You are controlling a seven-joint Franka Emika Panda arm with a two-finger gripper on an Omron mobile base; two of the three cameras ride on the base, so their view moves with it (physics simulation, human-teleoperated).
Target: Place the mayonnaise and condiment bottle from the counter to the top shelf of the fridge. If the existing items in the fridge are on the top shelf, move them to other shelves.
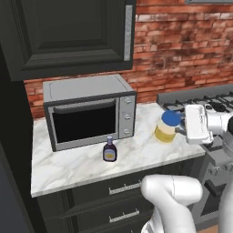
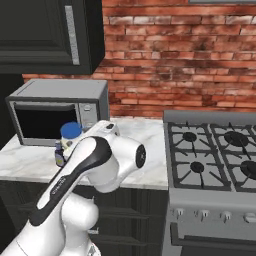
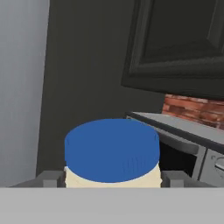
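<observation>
A: The claw [image 3: 112,177] is pinching the mayonnaise [image 1: 166,128] just below its blue lid, above the table's [image 1: 82,166] right end; I'd be keeping it upright.

B: Agreed; the condiment bottle [image 1: 109,149] is standing before the microwave [image 1: 88,110]; the stove [image 2: 215,155] is crowding the right, so I'd be swinging out towards the robot.

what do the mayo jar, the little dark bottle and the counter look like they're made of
Mayonnaise jar: looks like clear plastic or glass, since the pale cream contents show through; the wide blue lid has a matte, plastic look with faint ribbing. Condiment bottle: dark and slightly glossy, glass or plastic, which one is unclear. Counter: polished white marble or an imitation, judging by its grey veining.
</observation>
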